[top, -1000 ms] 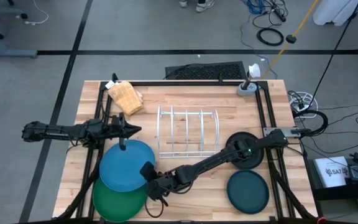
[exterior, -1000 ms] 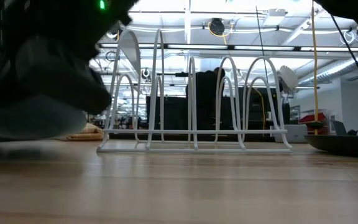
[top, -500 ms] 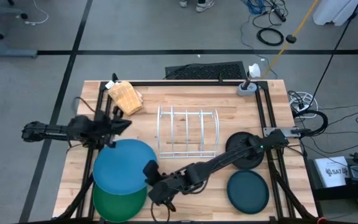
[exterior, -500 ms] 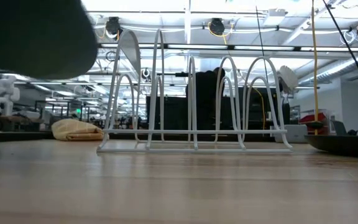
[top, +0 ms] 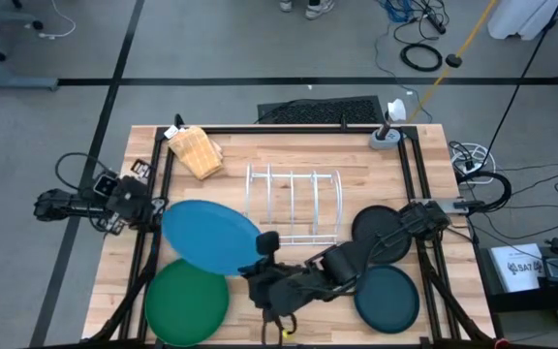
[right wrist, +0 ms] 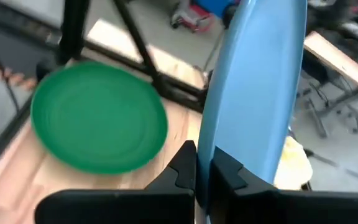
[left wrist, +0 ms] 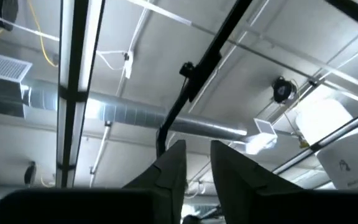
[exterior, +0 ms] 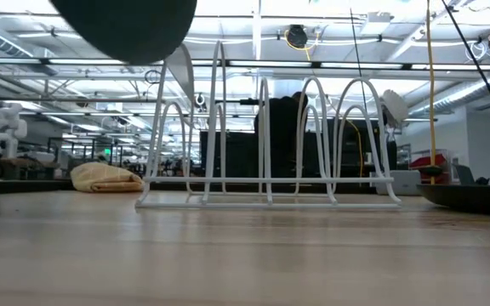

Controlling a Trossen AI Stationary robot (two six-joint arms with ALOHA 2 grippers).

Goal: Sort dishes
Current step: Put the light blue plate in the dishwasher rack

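Note:
My right gripper (top: 260, 254) is shut on the large light blue plate (top: 211, 237), held up over the table's left half, left of the white wire rack (top: 294, 206). The large green plate (top: 187, 302) lies flat at the near left and also shows in the right wrist view (right wrist: 98, 118). The black plate (top: 381, 233) and the dark teal plate (top: 387, 299) lie flat at the right. My left gripper (top: 129, 199) is at the table's left edge, pointing up at the ceiling, empty, with a narrow gap between its fingers (left wrist: 197, 149). My right gripper pinches the light blue plate's rim (right wrist: 207, 155) between its two fingers, one on each face, at the plate's edge nearest the rack (top: 256, 248). The fingers come roughly level from the table's right side. The plate is lifted clear of the green plate and tilted.
A tan folded cloth (top: 195, 152) lies at the far left. The wire rack stands mid-table and shows upright in the low view (exterior: 266, 136). A black frame rail (top: 153, 194) runs along the table's left side beside my left arm. Bare wood lies in front of the rack.
My right gripper has gone up and toward the table's right edge with the light blue plate, which has come off the green plate and tipped. The green plate now lies uncovered. My left gripper has drawn back from the plate toward the table's left edge and tipped upward.

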